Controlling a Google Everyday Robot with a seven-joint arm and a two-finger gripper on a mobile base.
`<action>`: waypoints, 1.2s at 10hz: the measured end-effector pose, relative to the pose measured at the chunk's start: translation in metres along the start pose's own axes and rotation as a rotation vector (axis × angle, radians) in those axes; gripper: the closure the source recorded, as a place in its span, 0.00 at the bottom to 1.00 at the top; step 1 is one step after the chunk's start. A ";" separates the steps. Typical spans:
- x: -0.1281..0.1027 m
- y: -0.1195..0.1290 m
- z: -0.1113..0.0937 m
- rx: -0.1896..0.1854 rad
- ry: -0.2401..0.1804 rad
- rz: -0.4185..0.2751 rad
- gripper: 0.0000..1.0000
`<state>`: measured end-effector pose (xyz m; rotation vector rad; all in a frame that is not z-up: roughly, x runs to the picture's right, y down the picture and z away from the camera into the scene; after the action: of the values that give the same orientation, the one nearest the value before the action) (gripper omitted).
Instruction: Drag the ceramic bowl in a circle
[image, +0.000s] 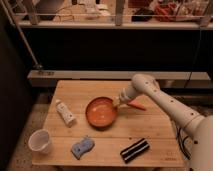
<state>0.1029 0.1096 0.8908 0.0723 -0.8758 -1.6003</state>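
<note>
Camera view, the only one.

- The ceramic bowl (101, 113) sits upright at about the middle of the worktop (156, 131), mouth up, apparently empty.
- My gripper (119, 103) is down at the bowl's right rim, touching it or right at it. The arm reaches in from the right. Grip state: cannot tell from this view.
- Just right of the gripper lies a slim orange object (136, 105), close to the bowl. I cannot say whether the two touch.
- Left of the bowl is a white bottle (65, 113), lying on its side. At the near left stands a white cup (40, 141). Near of the bowl are a blue sponge (82, 146) and, to its right, a black striped packet (135, 149).

Handling, by judgement:
- Glazed ceramic, so rigid and fairly heavy for its size. It should slide on the wood without tipping, as it is wide and low.
- The glaze is slippery. A pinch across the rim wall, one side inside and one outside, looks like the only real hold.
- It is brittle. Keep it flat on the worktop and avoid levering the rim upward or knocking the bottle.
- The neighbours lie close round the bowl, so the circle should be tight.
</note>
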 end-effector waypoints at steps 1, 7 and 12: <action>-0.012 0.019 -0.010 -0.003 0.006 0.049 0.99; -0.087 0.060 -0.067 -0.043 0.053 0.142 0.99; -0.111 -0.006 -0.030 -0.037 -0.035 -0.027 0.99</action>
<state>0.1413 0.1915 0.8193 0.0299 -0.8750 -1.6473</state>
